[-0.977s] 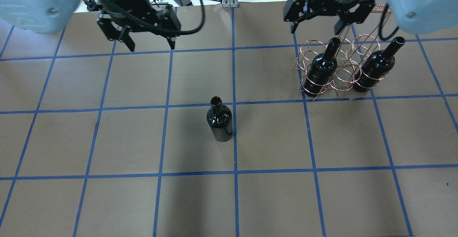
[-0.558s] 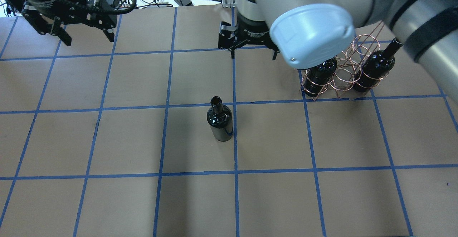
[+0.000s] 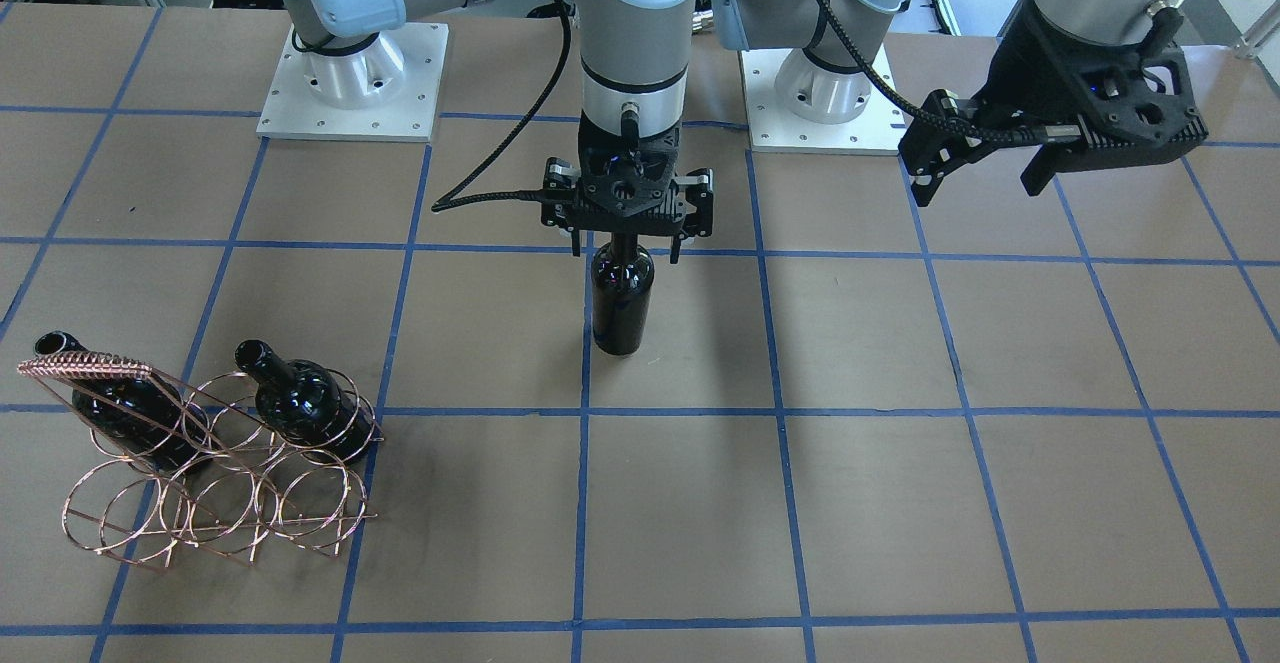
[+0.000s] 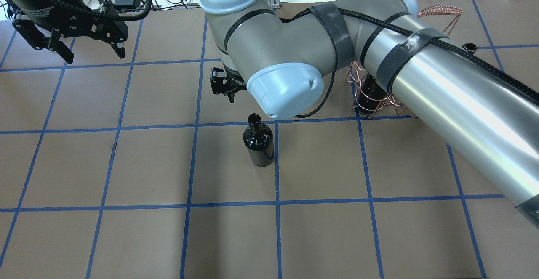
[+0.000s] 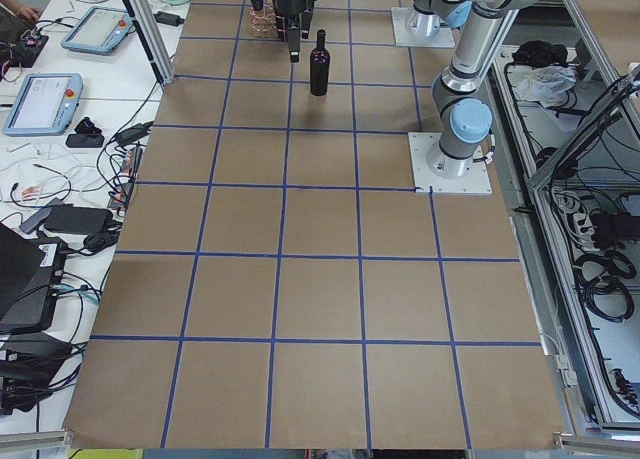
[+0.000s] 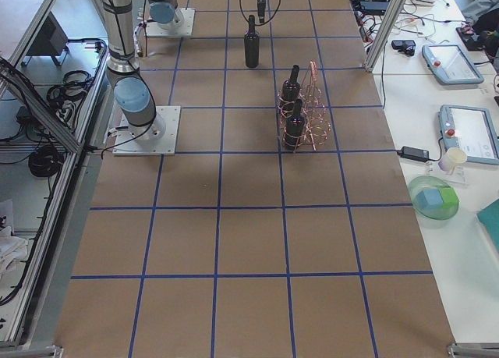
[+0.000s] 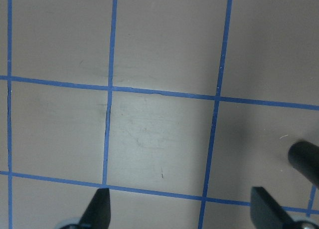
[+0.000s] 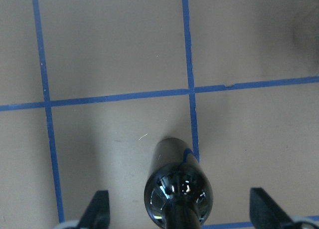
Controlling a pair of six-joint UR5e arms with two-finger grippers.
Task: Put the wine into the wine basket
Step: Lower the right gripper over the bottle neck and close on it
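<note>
while the wine bottle (image 3: 622, 305) stood upright and alone on the surface (image 3: 900, 503) near the middle of the blue grid, the right gripper (image 3: 628, 249) hung directly over it, lined up on the neck. its fingers (image 8: 100, 212) were spread wide. in the right wrist view they sat one on each side of the glossy shoulder and touched nothing. the front view put the fingertips about level with the neck, though the side views made the gripper look a little higher, so i could not tell how far down it had come. the centring made sense: a short neck gives little to hold, and a squeeze off to one side could tip an upright bottle.

the wine basket (image 3: 205, 458) sat well apart, toward the robot's right. it held two other bottles (image 3: 305, 398), both tilted back in its wire loops with their necks raised toward the coil-wrapped top bar (image 3: 85, 365). the loops in front of them looked free, so the bottle would probably need tilting to slide in.

the left gripper (image 3: 975, 183) was parked high on the far side with its fingers apart, holding nothing. that placement seemed meant to keep it out of the right arm's path.
</note>
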